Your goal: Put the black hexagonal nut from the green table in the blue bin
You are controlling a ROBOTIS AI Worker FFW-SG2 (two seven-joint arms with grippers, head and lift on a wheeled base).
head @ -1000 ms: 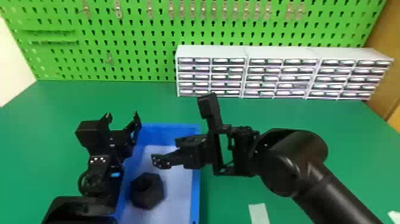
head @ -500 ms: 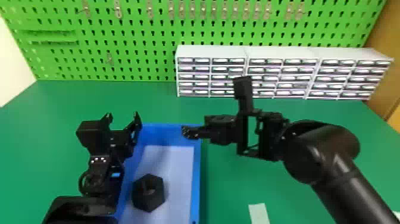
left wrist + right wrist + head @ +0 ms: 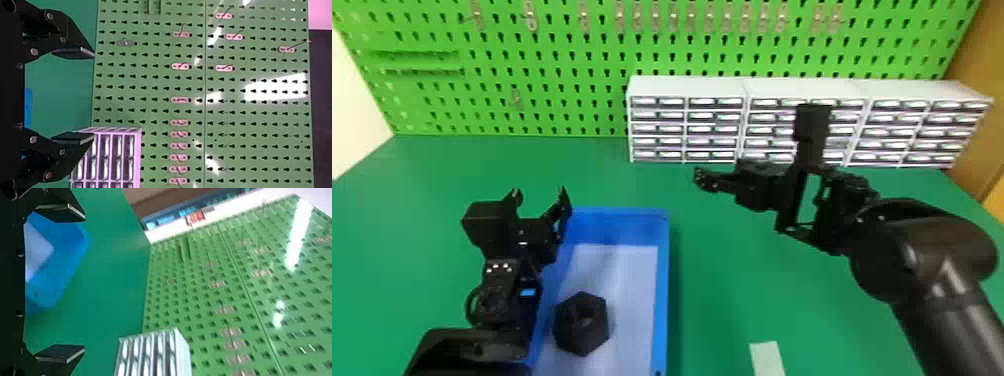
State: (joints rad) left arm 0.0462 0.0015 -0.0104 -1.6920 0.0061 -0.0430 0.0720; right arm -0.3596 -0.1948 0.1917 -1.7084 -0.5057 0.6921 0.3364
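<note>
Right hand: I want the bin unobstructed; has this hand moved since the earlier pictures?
Yes, the right hand has moved right, from over the blue bin to beyond its far right corner.

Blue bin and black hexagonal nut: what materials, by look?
Blue bin: likely moulded plastic, smooth finish; solid blue walls, rounded corners.
Black hexagonal nut: possibly plastic, matte; uniformly dark, no metallic glint. Coated metal can't be ruled out.

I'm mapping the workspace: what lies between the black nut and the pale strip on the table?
In the head view: the floor and right wall of the blue bin, then bare green table.
</note>
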